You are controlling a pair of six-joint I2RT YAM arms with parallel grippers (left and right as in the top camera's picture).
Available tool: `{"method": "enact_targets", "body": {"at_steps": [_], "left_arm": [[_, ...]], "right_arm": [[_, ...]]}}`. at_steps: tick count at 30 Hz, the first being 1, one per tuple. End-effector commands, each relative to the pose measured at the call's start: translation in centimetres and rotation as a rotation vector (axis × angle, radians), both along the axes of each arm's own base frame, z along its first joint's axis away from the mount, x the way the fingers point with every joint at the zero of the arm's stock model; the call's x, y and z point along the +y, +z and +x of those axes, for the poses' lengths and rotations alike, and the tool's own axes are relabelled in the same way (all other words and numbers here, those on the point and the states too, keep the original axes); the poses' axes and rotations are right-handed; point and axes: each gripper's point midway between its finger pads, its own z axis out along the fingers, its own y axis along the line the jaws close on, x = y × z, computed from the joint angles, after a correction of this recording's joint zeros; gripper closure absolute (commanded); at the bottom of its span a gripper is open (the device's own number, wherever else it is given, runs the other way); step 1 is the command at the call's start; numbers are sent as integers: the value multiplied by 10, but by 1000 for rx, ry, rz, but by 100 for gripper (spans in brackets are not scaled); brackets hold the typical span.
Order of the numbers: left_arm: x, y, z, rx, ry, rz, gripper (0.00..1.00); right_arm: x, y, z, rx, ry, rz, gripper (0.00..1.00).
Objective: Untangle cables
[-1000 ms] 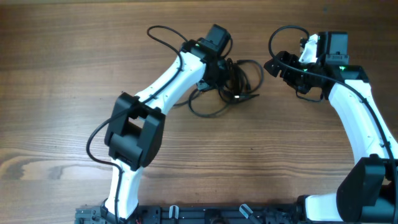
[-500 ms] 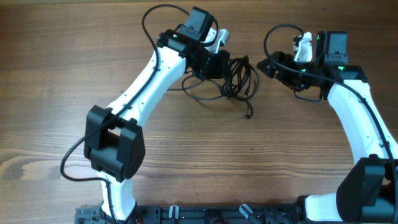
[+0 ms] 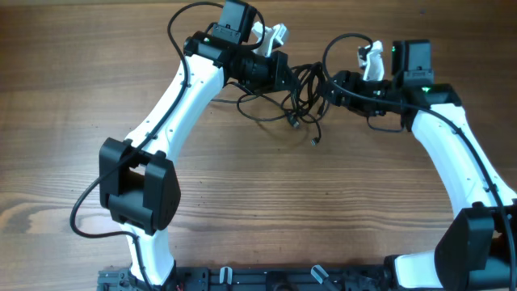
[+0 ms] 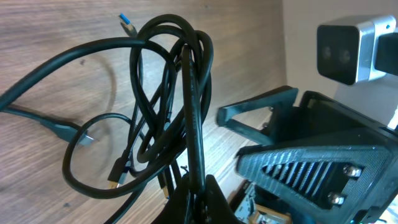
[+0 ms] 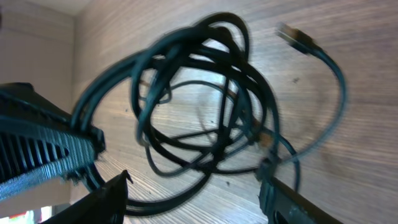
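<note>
The cables (image 3: 303, 97) are a tangled bundle of thin black loops hanging between my two grippers at the table's far middle, with plugs dangling below. My left gripper (image 3: 283, 74) is shut on a strand of the bundle; the left wrist view shows the cables (image 4: 168, 106) rising from its closed fingers (image 4: 198, 196). My right gripper (image 3: 333, 87) is open at the bundle's right edge. In the right wrist view the loops (image 5: 199, 106) lie just ahead of its spread fingers (image 5: 193, 199), and a metal-tipped plug (image 5: 295, 37) sticks out at upper right.
The wooden table (image 3: 81, 121) lies under both arms. Thicker black arm cables arch over the left arm (image 3: 182, 16) and the right arm (image 3: 339, 44). A black rail (image 3: 266, 279) runs along the front edge.
My left gripper has lifted the bundle. My right gripper has moved left up to the bundle's right side. The loops now hang bunched from my left gripper.
</note>
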Motion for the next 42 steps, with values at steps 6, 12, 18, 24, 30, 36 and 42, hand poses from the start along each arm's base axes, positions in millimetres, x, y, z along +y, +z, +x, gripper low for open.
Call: {"method": "enact_targets", "body": {"at_steps": [6, 12, 18, 24, 30, 36, 42], "left_arm": [[-5, 30, -8, -2, -15, -75, 96], [-6, 31, -9, 8, -17, -83, 96], [-8, 30, -11, 15, -20, -83, 96], [-8, 30, -11, 28, -11, -84, 96], [-10, 32, -14, 56, -7, -95, 96], [35, -10, 10, 102, 261, 189, 96], [82, -31, 26, 80, 422, 391, 96]], "right_arm": [[22, 16, 6, -7, -31, 64, 44], [35, 7, 15, -8, -22, 75, 47], [44, -6, 20, 18, -35, 75, 59], [44, -22, 22, 58, -41, 68, 66], [46, -18, 27, 28, -41, 76, 69], [24, 12, 30, -17, -60, 149, 96], [-11, 79, 19, -138, -21, 306, 96]]}}
